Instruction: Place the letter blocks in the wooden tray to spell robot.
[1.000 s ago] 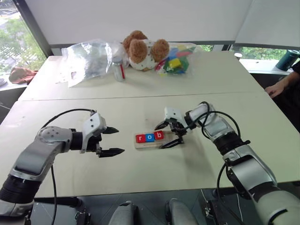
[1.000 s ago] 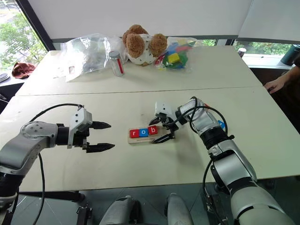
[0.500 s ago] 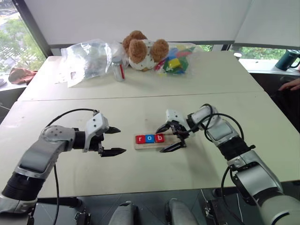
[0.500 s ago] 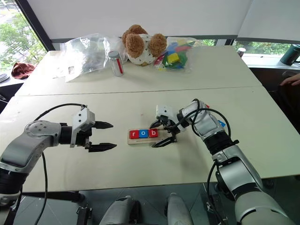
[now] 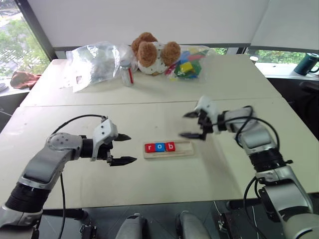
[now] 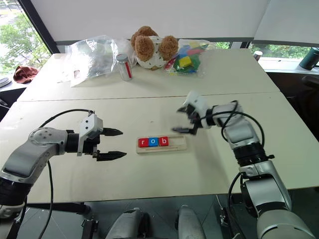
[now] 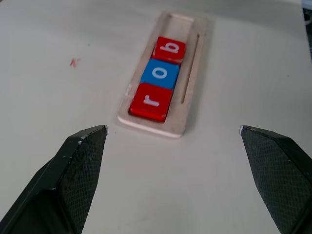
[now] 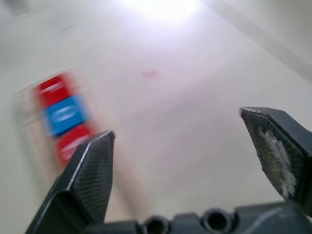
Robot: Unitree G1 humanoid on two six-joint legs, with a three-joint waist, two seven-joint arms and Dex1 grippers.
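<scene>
The wooden tray (image 5: 186,148) lies at the middle of the near table. Three letter blocks sit in its left part: a red r (image 5: 149,147), a blue o (image 5: 159,147) and a red b (image 5: 170,146); the tray's right part is bare. My left gripper (image 5: 130,148) hovers open just left of the tray, pointing at it. In the left wrist view the tray (image 7: 192,58) lies ahead between the open fingers (image 7: 83,161). My right gripper (image 5: 183,125) is open and empty, raised above and behind the tray's right end. The right wrist view shows the blocks (image 8: 62,114) blurred.
On the far table stand a teddy bear (image 5: 152,52), a clear plastic bag (image 5: 92,62), a small jar (image 5: 126,73) and a bag of coloured toy blocks (image 5: 188,64). A seam (image 5: 149,103) divides the two tables. A dark mug (image 5: 305,63) sits far right.
My right gripper has lifted off the tray's right end, swung up and to the right, and turned. The left gripper has stayed nearly still. A person's hand at the right edge has gone.
</scene>
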